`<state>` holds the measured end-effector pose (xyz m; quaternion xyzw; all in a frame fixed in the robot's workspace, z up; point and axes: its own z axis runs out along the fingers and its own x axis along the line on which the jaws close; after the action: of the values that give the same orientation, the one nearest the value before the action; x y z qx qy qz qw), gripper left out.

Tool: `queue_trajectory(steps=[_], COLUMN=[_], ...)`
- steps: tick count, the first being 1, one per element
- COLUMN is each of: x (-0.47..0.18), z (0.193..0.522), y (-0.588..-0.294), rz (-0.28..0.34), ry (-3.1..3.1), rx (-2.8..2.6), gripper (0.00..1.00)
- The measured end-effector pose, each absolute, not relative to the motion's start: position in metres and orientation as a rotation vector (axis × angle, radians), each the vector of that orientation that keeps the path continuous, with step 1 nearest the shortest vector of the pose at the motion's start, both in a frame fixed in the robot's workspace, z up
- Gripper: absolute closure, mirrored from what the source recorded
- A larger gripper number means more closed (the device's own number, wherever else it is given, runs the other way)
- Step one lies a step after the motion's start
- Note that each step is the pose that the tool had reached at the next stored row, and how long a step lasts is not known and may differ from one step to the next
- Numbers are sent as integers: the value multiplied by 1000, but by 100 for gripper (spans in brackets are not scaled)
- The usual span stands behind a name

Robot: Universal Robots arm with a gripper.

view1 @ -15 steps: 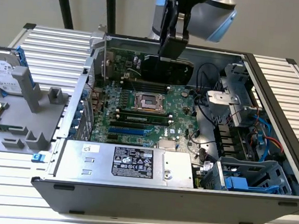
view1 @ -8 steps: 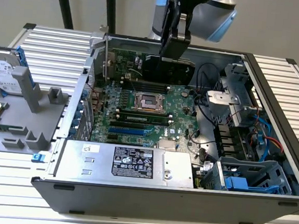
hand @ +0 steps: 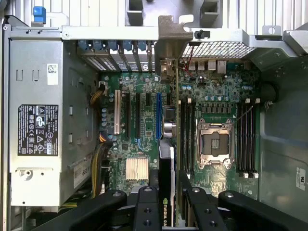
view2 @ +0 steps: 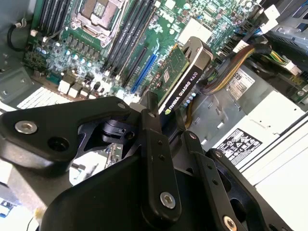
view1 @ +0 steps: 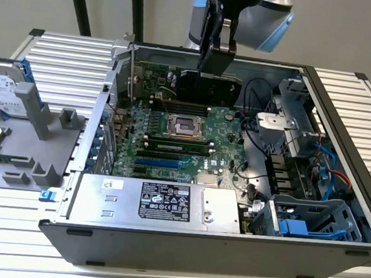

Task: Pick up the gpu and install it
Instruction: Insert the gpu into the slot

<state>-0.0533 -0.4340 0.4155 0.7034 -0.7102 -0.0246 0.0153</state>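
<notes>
My gripper [view1: 216, 58] is shut on the gpu [view1: 209, 88], a flat card with a black cover, held on edge in the air over the far part of the open computer case. In both wrist views the fingers [view2: 153, 126] clamp the card's broad faces. The gpu [view2: 182, 76] shows its green board and black cover. Seen edge-on, the gpu [hand: 167, 180] hangs above the green motherboard [hand: 219, 91], beside the blue slot [hand: 158, 113]. Its silver end bracket [hand: 169, 41] points at the case's slot wall. The card is clear of the motherboard [view1: 172, 144].
A grey power supply [view1: 160, 202] fills the case's near side, with yellow and black cables [view2: 231, 72] beside it. RAM slots and a CPU socket [view1: 185, 127] lie mid-board. A drive cage [view1: 315, 218] stands at the exterior view's right. Outside, a hard drive [view1: 4, 90] rests on a grey fixture [view1: 42, 146].
</notes>
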Motion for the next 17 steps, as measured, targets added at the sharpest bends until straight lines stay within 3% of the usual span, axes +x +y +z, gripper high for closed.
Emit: queue_trajectory(steps=[17], x=[-52], z=[402], y=[-428], rz=[-76], ry=[-2210], rx=[2189], gripper=[100])
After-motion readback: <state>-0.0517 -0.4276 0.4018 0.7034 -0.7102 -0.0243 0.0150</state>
